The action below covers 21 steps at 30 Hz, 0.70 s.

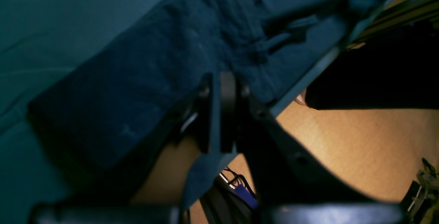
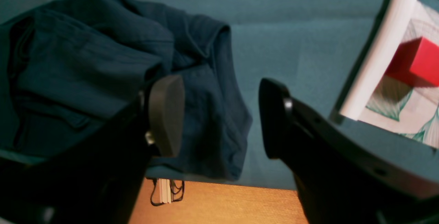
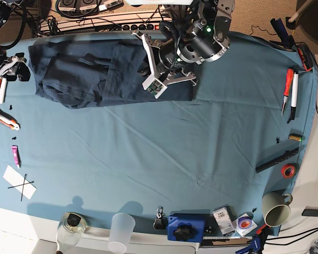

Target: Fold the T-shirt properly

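**Worktop layout**

The T-shirt (image 3: 90, 74) is spread along the far edge of the worktop (image 3: 159, 159), left of centre. The left gripper (image 1: 223, 114) is set at its right end; the right gripper (image 2: 219, 114) is placed off its left end. Two screwdrivers (image 3: 290, 91) lie far right. A mug (image 3: 275, 208) stands near right, a plastic cup (image 3: 122, 227) at the near edge.

Matt navy cotton T-shirt (image 3: 90, 74) lies on smooth, matt teal table cloth (image 3: 164, 148)
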Each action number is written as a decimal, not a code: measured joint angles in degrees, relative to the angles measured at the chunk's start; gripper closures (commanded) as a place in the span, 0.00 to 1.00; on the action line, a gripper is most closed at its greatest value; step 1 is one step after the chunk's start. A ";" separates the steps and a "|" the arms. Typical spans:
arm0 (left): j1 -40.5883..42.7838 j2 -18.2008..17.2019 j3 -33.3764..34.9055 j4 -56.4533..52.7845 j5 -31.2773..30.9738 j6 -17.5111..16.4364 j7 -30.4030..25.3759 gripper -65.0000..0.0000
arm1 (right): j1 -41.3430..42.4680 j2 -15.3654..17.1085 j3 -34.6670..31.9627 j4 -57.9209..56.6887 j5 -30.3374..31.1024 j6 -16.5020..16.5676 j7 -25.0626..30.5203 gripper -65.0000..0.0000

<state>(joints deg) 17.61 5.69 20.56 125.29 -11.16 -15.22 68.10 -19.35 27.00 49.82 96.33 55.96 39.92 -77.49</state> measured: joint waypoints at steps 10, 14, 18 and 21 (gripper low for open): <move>-0.02 0.00 0.02 0.00 0.00 0.00 -1.09 0.95 | 5.79 2.16 0.02 -16.48 2.71 -0.11 -2.43 0.48; -0.04 0.00 0.00 0.00 0.00 0.00 -1.27 0.95 | 10.10 5.09 -0.46 -28.76 8.83 0.04 -3.28 0.48; -0.02 0.00 0.00 0.00 0.02 0.00 -2.40 0.95 | 11.04 7.93 -5.40 -37.64 13.55 0.00 -3.02 0.48; -0.02 0.00 0.00 0.00 0.02 0.00 -2.38 0.95 | 11.15 8.39 -10.88 -38.91 18.40 0.02 -2.25 0.48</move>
<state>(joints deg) 17.58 5.69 20.56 125.29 -11.14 -15.22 65.71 -8.21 35.40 38.94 57.43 74.37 39.94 -79.75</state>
